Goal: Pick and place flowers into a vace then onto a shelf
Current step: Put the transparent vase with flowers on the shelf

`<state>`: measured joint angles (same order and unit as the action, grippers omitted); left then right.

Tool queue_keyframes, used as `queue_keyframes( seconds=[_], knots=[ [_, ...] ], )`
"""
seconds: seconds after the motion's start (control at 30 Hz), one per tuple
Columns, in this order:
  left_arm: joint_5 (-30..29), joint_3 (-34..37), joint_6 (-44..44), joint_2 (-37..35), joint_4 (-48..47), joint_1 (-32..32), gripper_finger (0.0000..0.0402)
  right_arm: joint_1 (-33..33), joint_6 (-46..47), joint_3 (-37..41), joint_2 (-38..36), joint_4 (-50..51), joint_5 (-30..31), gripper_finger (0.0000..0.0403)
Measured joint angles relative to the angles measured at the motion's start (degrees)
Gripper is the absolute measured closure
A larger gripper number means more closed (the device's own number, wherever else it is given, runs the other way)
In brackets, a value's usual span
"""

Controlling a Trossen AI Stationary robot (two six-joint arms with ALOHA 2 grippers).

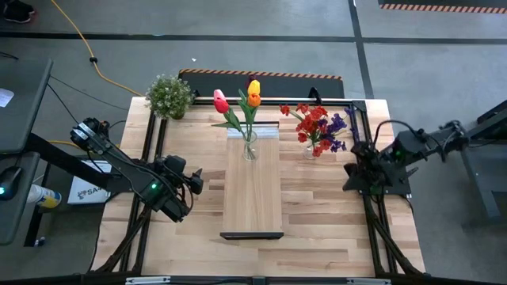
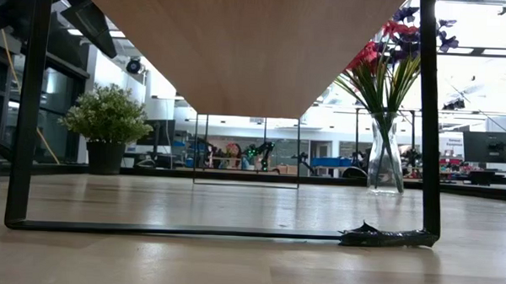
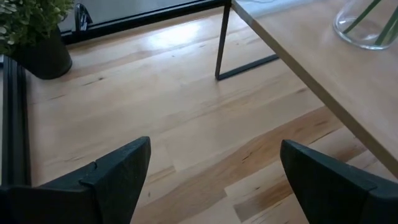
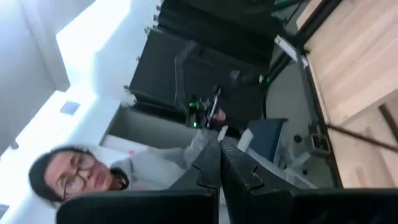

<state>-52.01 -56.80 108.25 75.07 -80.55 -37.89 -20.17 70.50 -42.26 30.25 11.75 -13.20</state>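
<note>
Two vases point(image 1: 250, 147), one shelf point(image 1: 252, 190)

In the high view I see the shelf point(image 1: 252, 186), a long narrow light-wood plank on black brackets, at frame centre. A clear glass vase point(image 1: 249, 148) stands upright on its upper end, holding the tulips point(image 1: 238, 103): red, yellow, orange. A second vase with the red and purple sprays point(image 1: 318, 127) stands just right of the shelf.
</note>
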Motion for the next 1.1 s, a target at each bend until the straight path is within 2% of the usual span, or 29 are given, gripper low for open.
queue_keyframes(
  seconds=[0.2,0.43,0.53,0.6,0.7,0.83,1.1],
  knots=[
    [0.65,0.00,-1.84,-0.01,0.04,-0.02,0.0009,-15.64,-1.10,0.00,1.47,-0.04,14.01,0.0403],
    [0.70,0.00,-3.38,0.00,0.04,-0.02,0.0010,-34.49,-0.52,0.00,6.07,1.08,37.24,0.0403],
    [0.70,0.00,-3.66,-0.01,0.03,-0.02,0.0009,-40.44,2.10,0.00,8.84,2.81,46.10,0.0403],
    [0.71,0.00,-3.88,-0.01,0.04,-0.02,0.0011,-42.98,2.63,0.00,10.65,3.05,49.62,0.0403],
    [0.72,0.00,-4.17,-0.01,0.07,0.00,0.0011,-44.23,2.99,0.00,12.99,2.62,52.17,0.0403],
    [0.74,-0.02,-4.33,-0.01,1.03,0.00,0.0009,-43.78,4.68,0.00,15.25,4.95,51.38,0.0403],
    [0.79,-0.04,-4.31,-0.01,2.84,-0.01,0.0009,-40.06,11.98,0.00,19.36,14.93,43.43,0.0403]
  ],
)
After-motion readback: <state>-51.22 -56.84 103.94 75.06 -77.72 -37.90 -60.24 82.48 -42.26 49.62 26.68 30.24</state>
